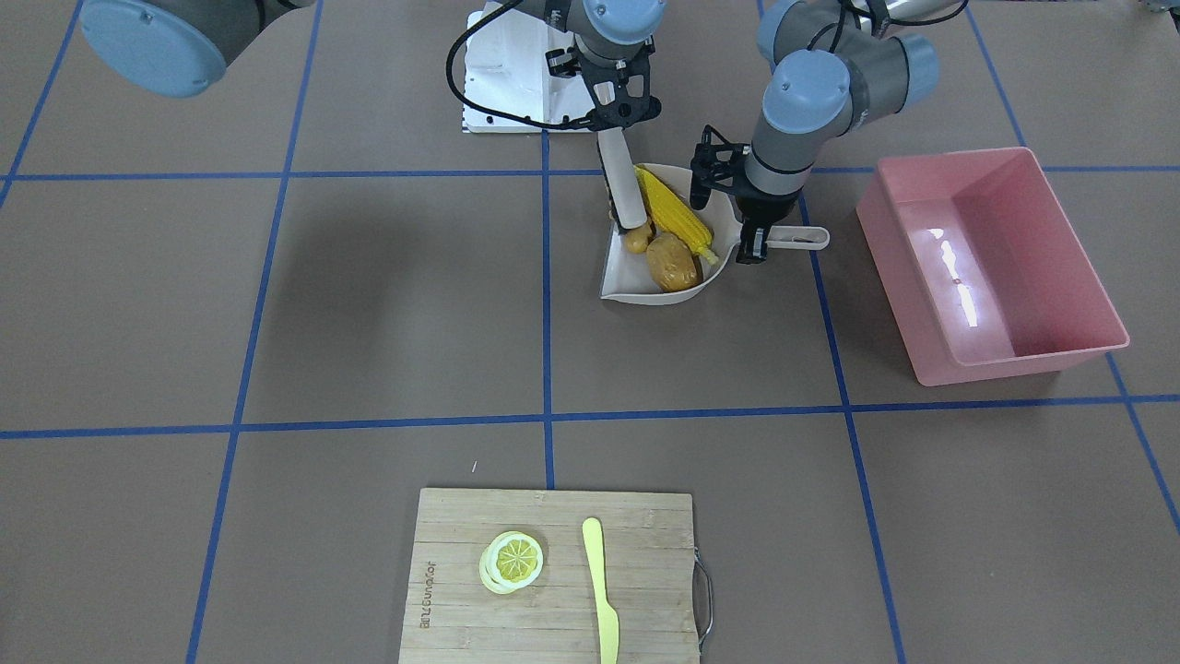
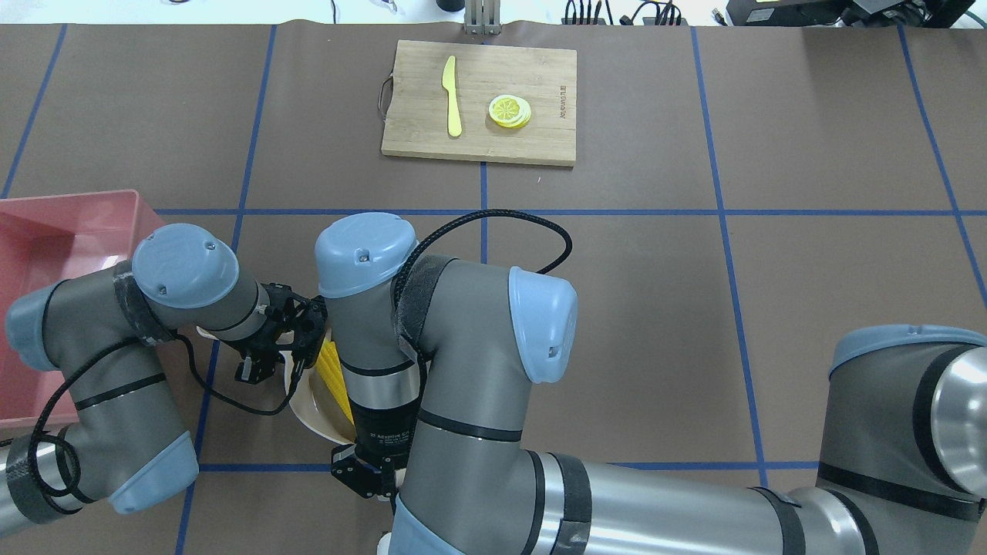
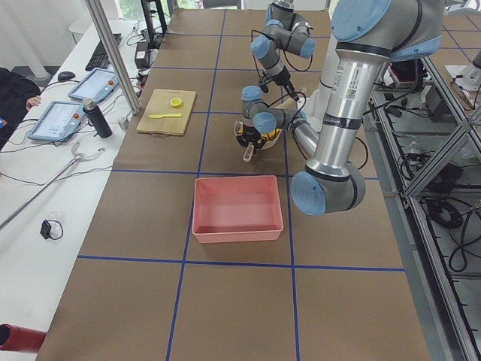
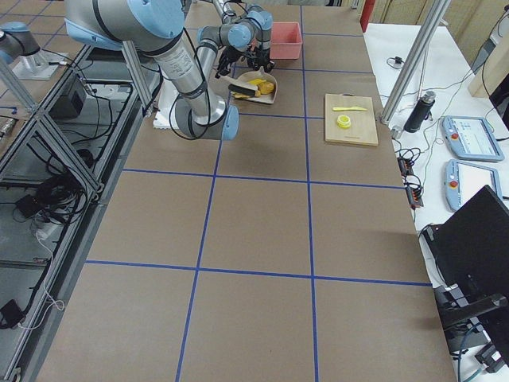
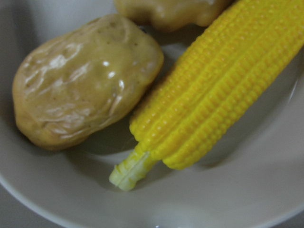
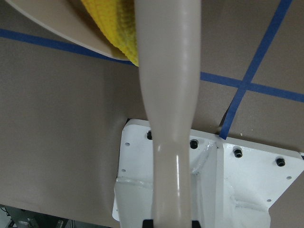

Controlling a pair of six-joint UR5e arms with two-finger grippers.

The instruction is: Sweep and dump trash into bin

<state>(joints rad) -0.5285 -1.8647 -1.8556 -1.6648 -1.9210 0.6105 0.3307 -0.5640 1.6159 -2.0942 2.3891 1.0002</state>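
Trash (image 1: 671,263) in dustpan (image 1: 625,277), left gripper (image 1: 754,244) tight on its handle, right gripper (image 1: 613,118) tight on brush (image 1: 625,189)

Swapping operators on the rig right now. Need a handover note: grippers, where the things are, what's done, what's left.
Grippers: the left gripper is shut on the handle of the beige plastic dustpan. The right gripper is shut on the beige long-handled sweeping tool, whose tip is in the dustpan.
Things: the long yellow corn cob, rounded brown potato and knobbly tan ginger root all lie in the dustpan. The large pink rectangular plastic bin stands beside it, empty.
Done: sweeping.
Left: probably pull the tool clear, then tip the dustpan into the bin.
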